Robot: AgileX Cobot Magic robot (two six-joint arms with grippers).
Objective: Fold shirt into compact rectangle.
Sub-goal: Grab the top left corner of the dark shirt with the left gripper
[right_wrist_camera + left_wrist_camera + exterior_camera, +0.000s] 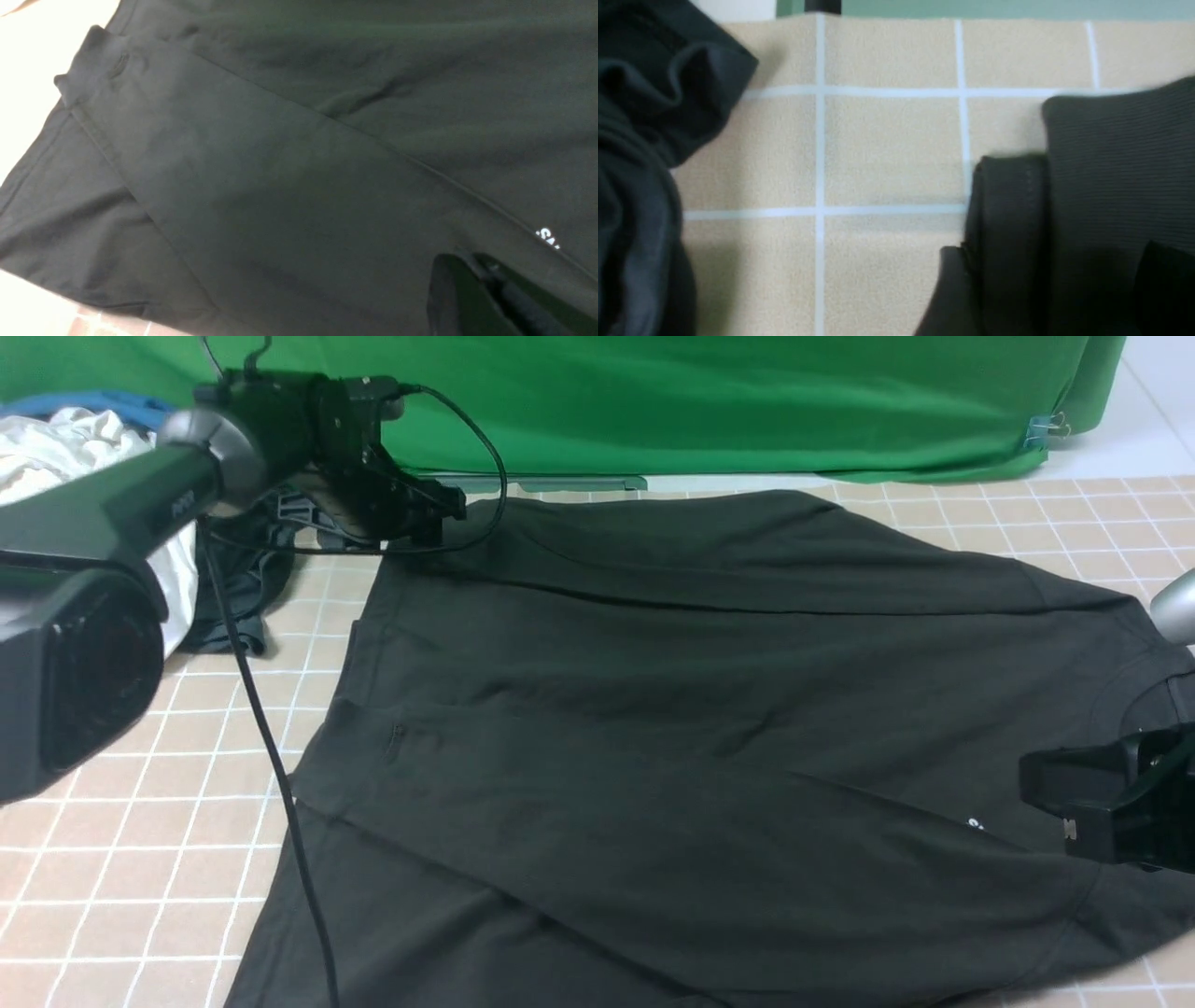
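Observation:
The black shirt [700,709] lies spread over the tiled table, with its far and near sides folded inward. A bit of the white print [976,823] shows near the right end. My left gripper [439,518] is at the shirt's far left hem corner. In the left wrist view that gripper [1055,252] is open, with the hem corner [1008,210] lying at the right side of the view. My right gripper [1036,779] is raised above the shirt next to the print [547,238]. It [467,261] is shut, and no shirt fabric shows between its tips.
A white garment [56,448] and a smaller dark grey-green garment [233,588] lie at the far left, close to the left gripper. A green backdrop [700,401] closes the far side. The left arm's cable [271,747] hangs over the shirt's left edge.

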